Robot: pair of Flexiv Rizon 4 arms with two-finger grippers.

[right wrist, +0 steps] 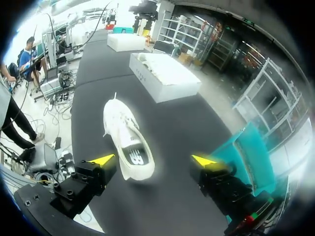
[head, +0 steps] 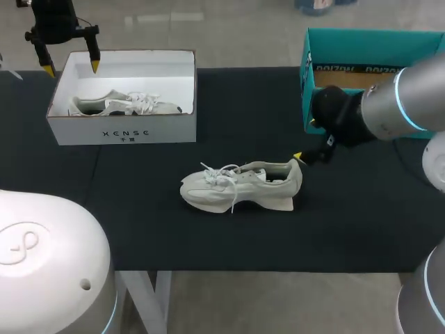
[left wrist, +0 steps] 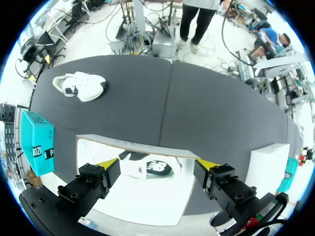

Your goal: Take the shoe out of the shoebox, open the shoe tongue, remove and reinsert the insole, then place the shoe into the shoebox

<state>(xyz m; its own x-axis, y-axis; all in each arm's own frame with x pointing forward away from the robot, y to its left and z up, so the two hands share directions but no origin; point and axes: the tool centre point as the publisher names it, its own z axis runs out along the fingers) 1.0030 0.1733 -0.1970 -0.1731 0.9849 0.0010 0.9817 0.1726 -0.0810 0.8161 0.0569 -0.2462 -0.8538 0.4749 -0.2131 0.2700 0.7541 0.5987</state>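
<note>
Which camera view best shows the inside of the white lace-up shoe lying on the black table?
The right wrist view: it looks down into the white lace-up shoe, showing its insole. The head view shows mostly its side; the left wrist view shows it small, beyond the white box.

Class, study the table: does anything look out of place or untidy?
One white shoe lies on the table outside the white shoebox, its laces sprawled loose; a second shoe lies inside. Nothing looks damaged.

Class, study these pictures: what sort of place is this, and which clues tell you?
Probably a robotics test bench: the left hand and right hand over a black table, a white shoebox, a loose sneaker.
</note>
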